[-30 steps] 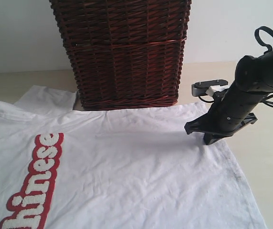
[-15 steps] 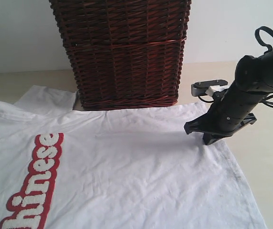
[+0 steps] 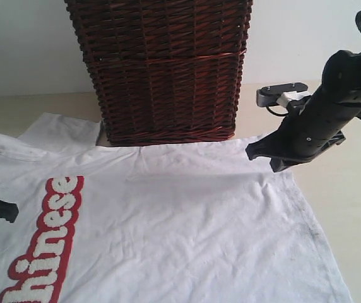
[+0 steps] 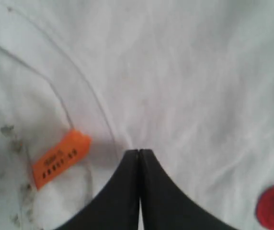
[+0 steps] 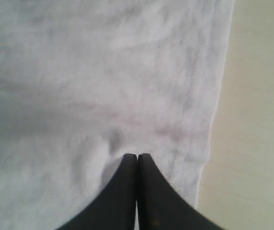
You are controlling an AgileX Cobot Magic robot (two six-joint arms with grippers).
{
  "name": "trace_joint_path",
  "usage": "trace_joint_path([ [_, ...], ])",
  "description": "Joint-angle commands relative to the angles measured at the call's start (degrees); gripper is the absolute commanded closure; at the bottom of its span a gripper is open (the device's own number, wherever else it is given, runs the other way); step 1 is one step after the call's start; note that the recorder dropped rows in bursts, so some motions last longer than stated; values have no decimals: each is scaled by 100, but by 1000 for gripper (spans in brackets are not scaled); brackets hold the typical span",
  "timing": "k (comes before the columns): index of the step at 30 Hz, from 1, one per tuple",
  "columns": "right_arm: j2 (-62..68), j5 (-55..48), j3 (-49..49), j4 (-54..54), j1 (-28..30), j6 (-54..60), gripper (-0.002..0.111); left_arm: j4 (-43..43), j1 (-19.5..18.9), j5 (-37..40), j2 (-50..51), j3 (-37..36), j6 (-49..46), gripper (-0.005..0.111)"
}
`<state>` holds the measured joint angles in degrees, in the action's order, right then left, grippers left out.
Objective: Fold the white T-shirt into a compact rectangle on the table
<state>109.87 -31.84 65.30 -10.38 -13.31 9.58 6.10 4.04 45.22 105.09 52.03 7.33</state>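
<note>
The white T-shirt (image 3: 187,214) is not pinched by the right gripper (image 5: 137,155), right of the basket (image 3: 161,69), or by the left gripper (image 4: 139,151).

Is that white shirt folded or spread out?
Spread out. The white T-shirt lies flat across the table, lettering showing, nothing doubled over. The left gripper and right gripper are each shut and empty above the cloth.
</note>
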Motion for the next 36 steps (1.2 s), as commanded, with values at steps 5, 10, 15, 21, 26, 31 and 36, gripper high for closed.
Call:
trace_joint_path([
  [5, 1, 41, -35, 179, -3, 27, 108, 807, -394, 1038, 1105, 750, 555, 107],
  [10, 0, 52, -35, 105, -3, 41, 108, 142, -307, 670, 1109, 1067, -110, 107],
  [15, 9, -29, -35, -678, -31, 975, 108, -563, -38, 111, 1118, 1332, -733, 107],
  [21, 253, -33, -35, -1100, -201, 1635, 108, -708, 3, -694, 597, 1645, -688, 107],
  [26, 893, -78, -23, 363, -201, 368, 108, -358, -101, 1006, 471, 1715, -862, 107],
  [31, 854, -412, -23, 1233, -201, -538, 108, 307, -350, 2339, 1080, 1224, -456, 107],
  [36, 422, -165, -23, 877, -201, 93, 106, 845, -461, 2199, 1216, 993, 62, 107],
])
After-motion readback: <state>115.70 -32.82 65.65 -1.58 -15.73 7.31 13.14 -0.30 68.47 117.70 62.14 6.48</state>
